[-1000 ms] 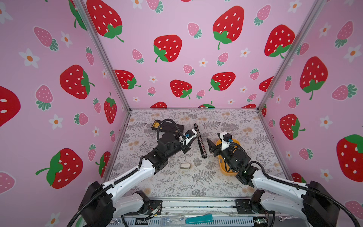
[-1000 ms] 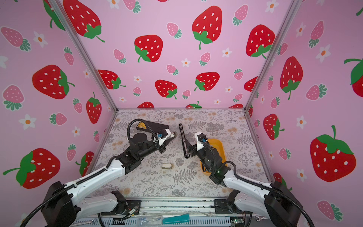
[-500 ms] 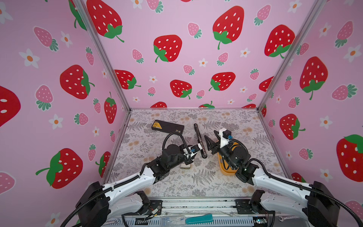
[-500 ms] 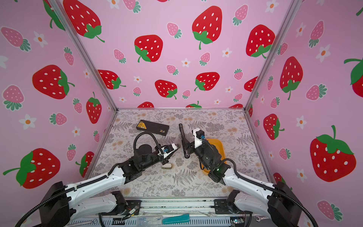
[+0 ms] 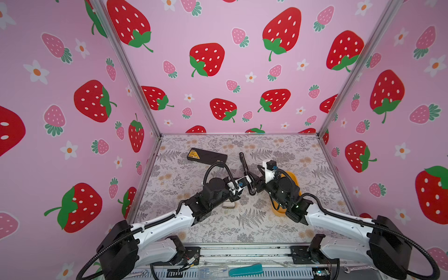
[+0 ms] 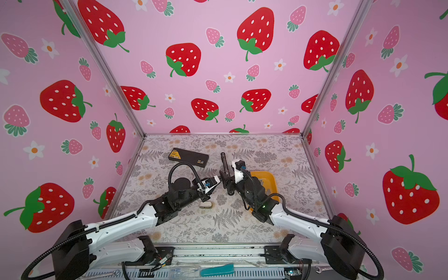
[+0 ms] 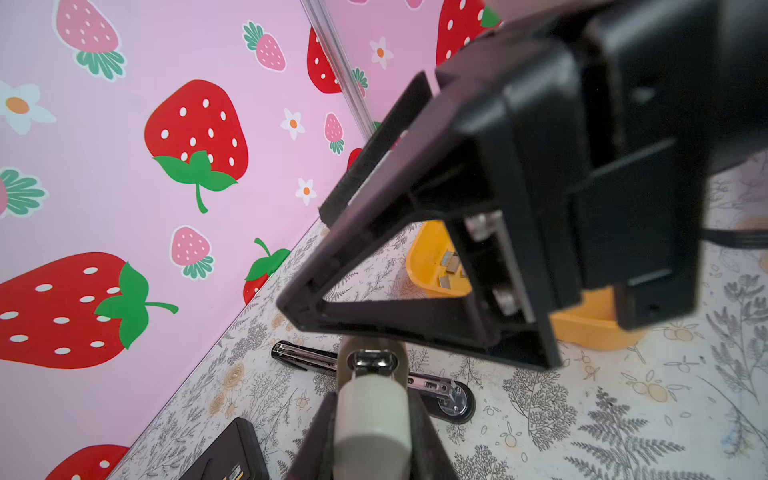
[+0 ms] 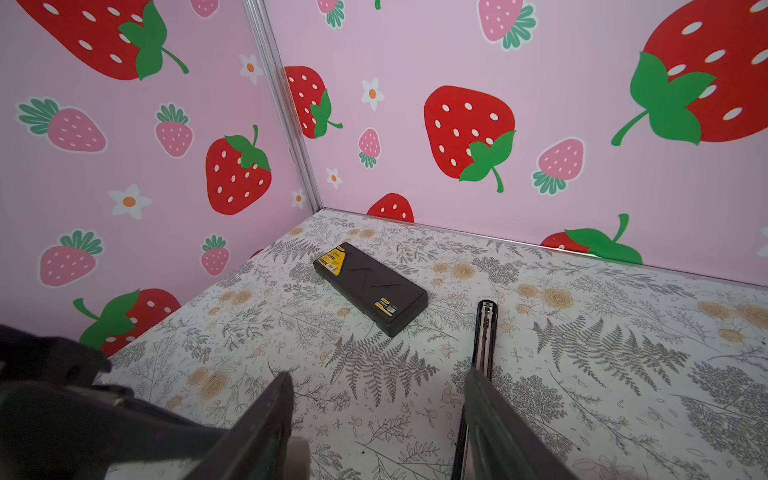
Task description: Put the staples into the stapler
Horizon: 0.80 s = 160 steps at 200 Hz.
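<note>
Though the black case (image 5: 207,156) is one of the biggest items here, it plays no part in the loading. The yellow tray (image 6: 270,183) sits on the right side. The black stapler (image 8: 483,336) lies flat, its silver channel facing up. Close over it hangs the right gripper (image 8: 378,376), jaws apart and empty. The left gripper (image 7: 372,399) is clenched on a cream piece (image 7: 370,424) with a metal nose, probably a small stapler, though it is too close to tell. The staples (image 7: 450,262) lie loose on the tray floor. Each strip should be light, stiff, slick and brittle along its glue line, so pinch one gently across its long sides, mid-length.
</note>
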Each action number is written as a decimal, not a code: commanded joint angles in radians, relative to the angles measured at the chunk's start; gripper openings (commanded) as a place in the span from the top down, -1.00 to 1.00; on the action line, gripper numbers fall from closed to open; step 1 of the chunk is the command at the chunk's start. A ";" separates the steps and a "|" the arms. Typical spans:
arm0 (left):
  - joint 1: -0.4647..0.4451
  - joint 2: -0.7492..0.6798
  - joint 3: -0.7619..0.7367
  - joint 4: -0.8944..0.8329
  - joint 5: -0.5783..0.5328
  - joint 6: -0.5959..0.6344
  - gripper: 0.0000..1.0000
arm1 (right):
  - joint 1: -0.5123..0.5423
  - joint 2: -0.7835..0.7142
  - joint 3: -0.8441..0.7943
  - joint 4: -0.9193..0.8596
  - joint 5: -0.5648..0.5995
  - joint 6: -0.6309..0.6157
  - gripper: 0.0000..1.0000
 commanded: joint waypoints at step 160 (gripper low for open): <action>-0.052 -0.083 0.050 0.022 -0.071 0.026 1.00 | 0.005 0.076 -0.001 -0.003 0.046 0.046 -0.12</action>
